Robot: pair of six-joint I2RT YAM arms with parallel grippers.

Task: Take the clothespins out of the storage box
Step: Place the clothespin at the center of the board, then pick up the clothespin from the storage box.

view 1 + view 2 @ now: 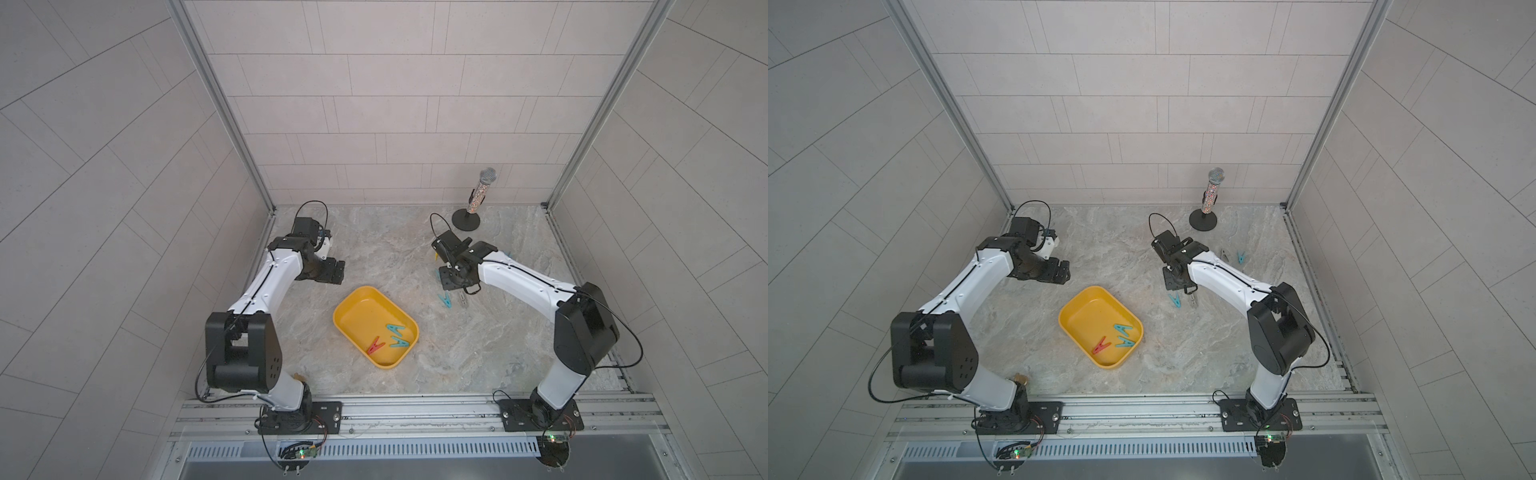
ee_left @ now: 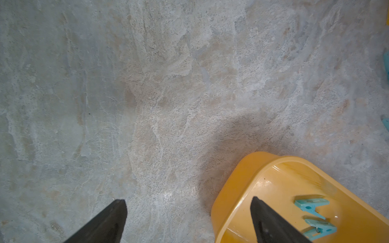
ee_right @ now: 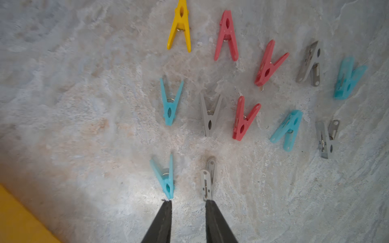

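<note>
Hanging left of centre in both top views, the left gripper (image 1: 340, 272) (image 1: 1065, 270) is spreading its jaws wide and gripping nothing. In the left wrist view its fingertips (image 2: 116, 214) are standing far apart, one showing over the bare table (image 2: 147, 94) and one overlapping a corner of the storage box (image 2: 273, 178).

At the centre of both top views the yellow storage box (image 1: 361, 309) (image 1: 1088, 309) is lying diagonally on the table. Three clothespins are resting in its lower right end: a red peg (image 1: 375, 345) and two teal pegs (image 1: 395, 330) (image 1: 400, 343), close together and well apart from either gripper.

Right of centre, the right gripper (image 1: 451, 279) (image 3: 188, 201) is pointing down at the table, its jaws parted only narrowly and nothing sitting between them. In the right wrist view a teal clothespin (image 3: 165, 178) is lying just ahead of one fingertip and a grey clothespin (image 3: 207, 178) just ahead of its neighbour; whether either is touching a tip I cannot tell. Above these in that frame, ten more are lying flat in two loose rows, a yellow peg (image 3: 180, 25) at the upper left among them.

At the upper right of the table a glittery microphone (image 1: 482, 189) is standing upright.
</note>
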